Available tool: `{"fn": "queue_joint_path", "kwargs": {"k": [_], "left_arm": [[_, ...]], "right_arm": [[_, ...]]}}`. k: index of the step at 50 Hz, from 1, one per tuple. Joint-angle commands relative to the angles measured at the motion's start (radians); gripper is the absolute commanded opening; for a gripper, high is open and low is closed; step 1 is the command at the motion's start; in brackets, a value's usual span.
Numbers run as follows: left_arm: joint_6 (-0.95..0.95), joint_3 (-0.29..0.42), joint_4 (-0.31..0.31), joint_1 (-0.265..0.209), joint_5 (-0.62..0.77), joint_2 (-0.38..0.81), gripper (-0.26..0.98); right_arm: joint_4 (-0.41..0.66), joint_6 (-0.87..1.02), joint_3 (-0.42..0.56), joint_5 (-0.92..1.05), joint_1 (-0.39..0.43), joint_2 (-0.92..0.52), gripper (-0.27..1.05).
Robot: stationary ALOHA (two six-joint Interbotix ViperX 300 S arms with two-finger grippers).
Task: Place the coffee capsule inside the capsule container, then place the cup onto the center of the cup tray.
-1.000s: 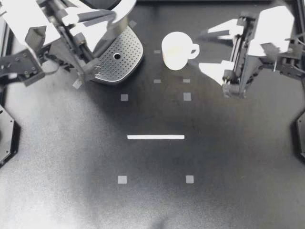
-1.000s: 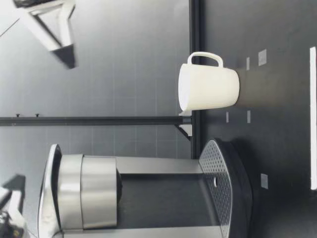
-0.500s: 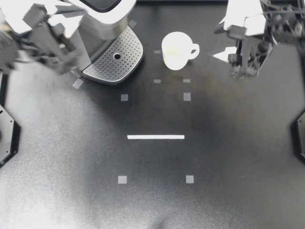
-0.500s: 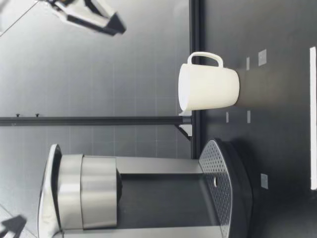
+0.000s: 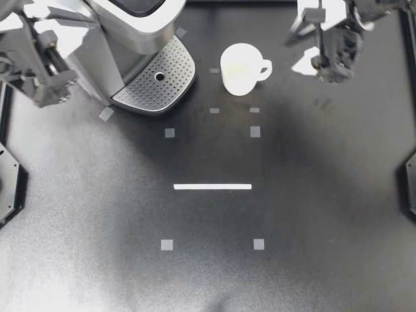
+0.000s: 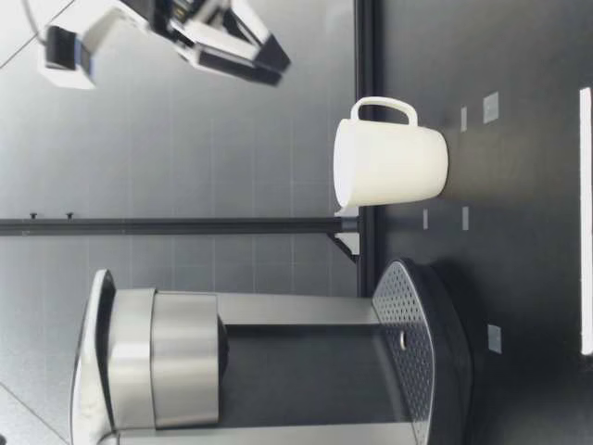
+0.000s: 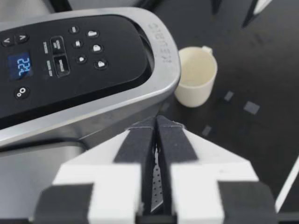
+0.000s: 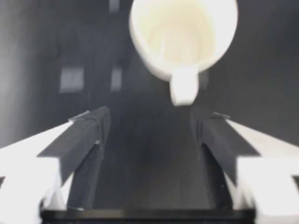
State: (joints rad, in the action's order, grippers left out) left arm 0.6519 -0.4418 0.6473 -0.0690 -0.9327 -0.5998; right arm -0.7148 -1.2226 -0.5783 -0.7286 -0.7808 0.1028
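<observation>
The white cup (image 5: 242, 68) stands upright on the table to the right of the coffee machine (image 5: 123, 26), off the perforated cup tray (image 5: 156, 78). My right gripper (image 5: 301, 47) hovers open just right of the cup, level with its handle. In the right wrist view the cup (image 8: 182, 32) sits ahead of the open fingers (image 8: 84, 135), handle toward them. In the low view my right gripper (image 6: 259, 51) hangs above the cup (image 6: 389, 162). My left gripper (image 5: 55, 81) is left of the machine; it (image 7: 156, 126) is shut and empty. No capsule shows.
The machine's lid with its button panel (image 7: 70, 51) looks closed. White tape squares (image 5: 255, 131) and a white strip (image 5: 212, 186) mark the dark table. Black frame rails (image 6: 366, 56) run along the table's far edge.
My left arm has pulled back to the left, off the cup tray and machine front. My right gripper has moved toward the far edge and come down nearer the cup.
</observation>
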Motion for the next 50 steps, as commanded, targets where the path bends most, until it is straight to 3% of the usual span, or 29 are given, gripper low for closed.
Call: {"fn": "queue_joint_path", "kwargs": {"k": [1,50], "left_arm": [[0.002,0.003,0.003,0.0,0.02,-0.023,0.1],[0.009,-0.057,0.04,0.0,0.067,-0.071,0.1]], "right_arm": [[-0.048,-0.04,0.021,0.028,-0.006,-0.012,0.65],[-0.052,-0.064,0.077,0.13,0.02,-0.233,0.65]]}}
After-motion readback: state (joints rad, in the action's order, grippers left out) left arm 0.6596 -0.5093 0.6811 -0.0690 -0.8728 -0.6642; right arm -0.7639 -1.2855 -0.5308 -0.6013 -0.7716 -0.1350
